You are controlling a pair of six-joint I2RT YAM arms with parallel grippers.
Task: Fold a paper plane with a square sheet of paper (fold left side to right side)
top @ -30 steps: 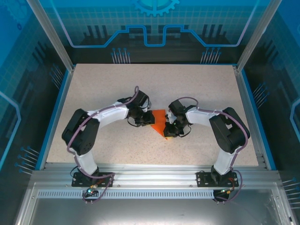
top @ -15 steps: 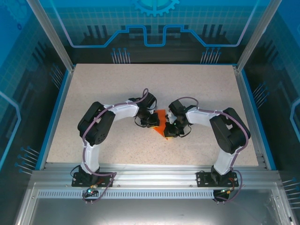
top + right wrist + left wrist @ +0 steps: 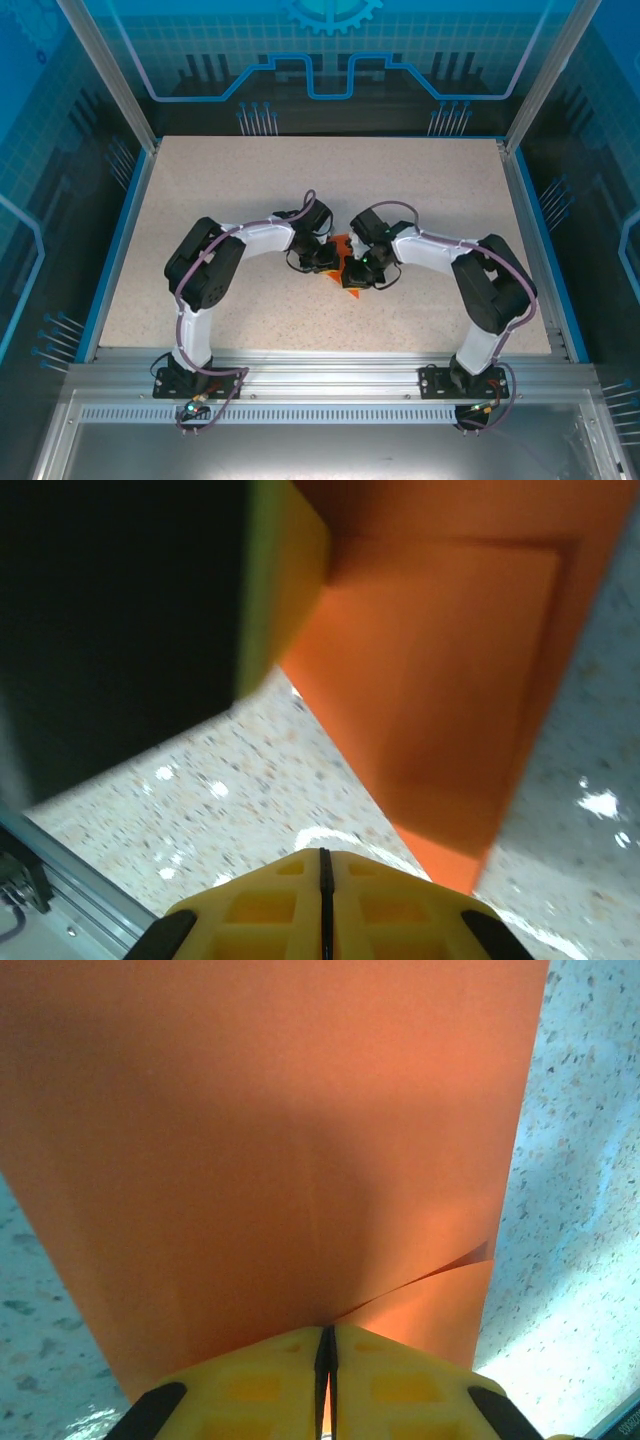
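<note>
The orange-red sheet of paper (image 3: 351, 291) lies mid-table, folded in layers, and both grippers hide most of its outline from above. My left gripper (image 3: 325, 260) is slightly open, its tips at the paper. In the left wrist view the paper (image 3: 280, 1140) spreads out from the yellow fingertips (image 3: 380, 1375), and one layer lifts off the layer below at the right edge. My right gripper (image 3: 357, 275) is shut and holds nothing. In the right wrist view its tips (image 3: 322, 865) hover over bare table just left of the paper's (image 3: 450, 680) near corner. The left gripper's finger (image 3: 285, 570) shows at the upper left.
The speckled table (image 3: 250, 180) has a raised blue border (image 3: 128, 240) on its sides. An aluminium rail (image 3: 320, 375) carries the arm bases along the near edge. Transparent blue walls stand behind and to both sides. Free room lies on all sides of the paper.
My left gripper has come down to the paper, shifting slightly right. In the last half second my right gripper shifted left, closer to the left one.
</note>
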